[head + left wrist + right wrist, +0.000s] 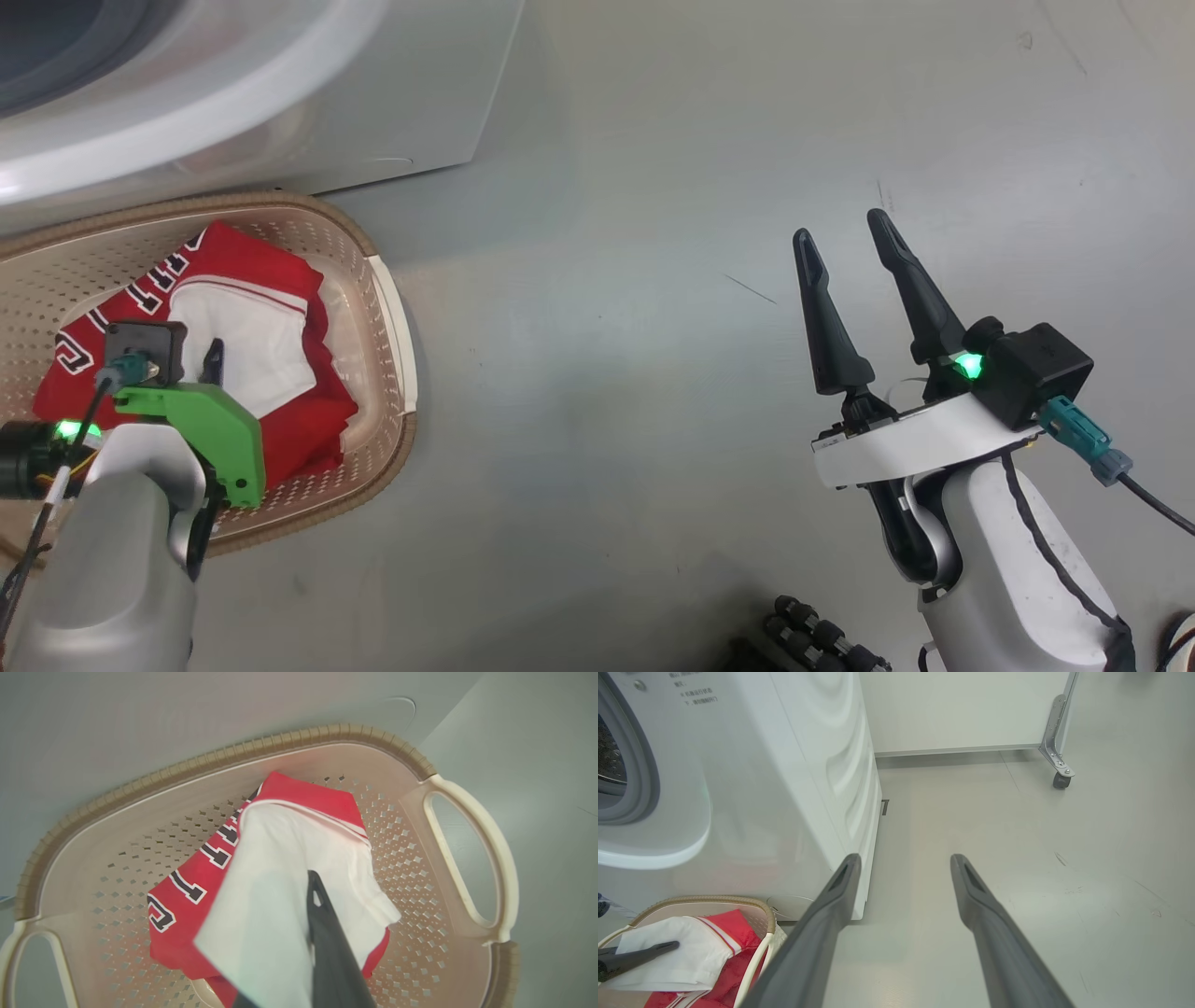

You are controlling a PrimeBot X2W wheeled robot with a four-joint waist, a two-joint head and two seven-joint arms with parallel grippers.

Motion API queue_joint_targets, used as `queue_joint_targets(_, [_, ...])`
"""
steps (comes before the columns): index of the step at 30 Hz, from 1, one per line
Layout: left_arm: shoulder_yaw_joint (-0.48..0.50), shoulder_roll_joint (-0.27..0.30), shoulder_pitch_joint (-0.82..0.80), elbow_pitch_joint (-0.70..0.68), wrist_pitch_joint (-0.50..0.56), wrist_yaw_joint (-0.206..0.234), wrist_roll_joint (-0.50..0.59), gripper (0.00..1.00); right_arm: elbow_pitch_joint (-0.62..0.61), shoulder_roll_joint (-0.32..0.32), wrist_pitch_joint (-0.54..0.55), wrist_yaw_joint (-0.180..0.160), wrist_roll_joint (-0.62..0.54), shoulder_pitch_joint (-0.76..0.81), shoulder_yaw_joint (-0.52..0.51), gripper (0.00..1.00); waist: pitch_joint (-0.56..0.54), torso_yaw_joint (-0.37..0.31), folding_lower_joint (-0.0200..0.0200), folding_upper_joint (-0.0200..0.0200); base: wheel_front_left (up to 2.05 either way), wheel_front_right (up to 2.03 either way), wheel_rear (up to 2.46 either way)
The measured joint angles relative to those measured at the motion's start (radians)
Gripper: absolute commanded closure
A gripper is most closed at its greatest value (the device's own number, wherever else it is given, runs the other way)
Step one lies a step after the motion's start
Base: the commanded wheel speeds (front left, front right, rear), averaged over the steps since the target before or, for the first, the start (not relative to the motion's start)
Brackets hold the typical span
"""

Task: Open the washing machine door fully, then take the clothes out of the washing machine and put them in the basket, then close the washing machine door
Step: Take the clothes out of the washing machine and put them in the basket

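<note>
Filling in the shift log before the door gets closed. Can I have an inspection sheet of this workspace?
surface: grey floor, faint scuffs.
job's things: red garment and white cloth lie in the basket, right in front of the washer.
clutter: dark ribbed piece at the head view's bottom edge; cannot tell what it is.
grippers: left gripper is in the basket, one finger over the white cloth, the other hidden, grip unclear. Right gripper is open, empty, over bare floor.
cables: teal-plug lead at the right wrist; grey lead at the left wrist.
surroundings: white panel on a castor beyond the washer.
</note>
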Motion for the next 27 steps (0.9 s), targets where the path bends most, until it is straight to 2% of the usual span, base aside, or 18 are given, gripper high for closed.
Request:
queue_joint_targets(6, [0.059,-0.001,-0.006,0.081,0.001,0.021,-0.048,1.00,0.000,0.000,0.000,-0.004,-0.005,-0.014,-0.004,0.00,0.019,0.000,0.0000,0.0000,0.00,0.00,0.00])
queue_joint_targets(12, [0.050,0.000,-0.045,0.115,-0.035,0.027,-0.042,1.00,0.001,0.001,0.000,-0.005,-0.018,-0.017,-0.011,0.00,0.019,0.011,0.0000,0.0000,0.00,0.00,0.00])
queue_joint_targets(13, [0.047,-0.003,-0.056,0.133,-0.041,0.026,-0.042,0.76,0.003,0.000,0.000,-0.005,-0.020,-0.018,-0.014,0.00,0.016,0.017,0.0000,0.0000,0.00,0.00,0.00])
queue_joint_targets(14, [0.047,-0.005,-0.059,0.143,-0.043,0.026,-0.042,0.00,0.005,0.001,0.000,-0.005,-0.020,-0.018,-0.013,0.00,0.013,0.019,0.0000,0.0000,0.00,0.00,0.00])
queue_joint_targets(27, [0.011,-0.009,-0.077,0.226,-0.119,0.008,-0.023,0.00,0.031,0.000,0.000,-0.004,-0.020,-0.031,-0.010,0.00,-0.055,0.036,0.0000,0.0000,0.00,0.00,0.00])
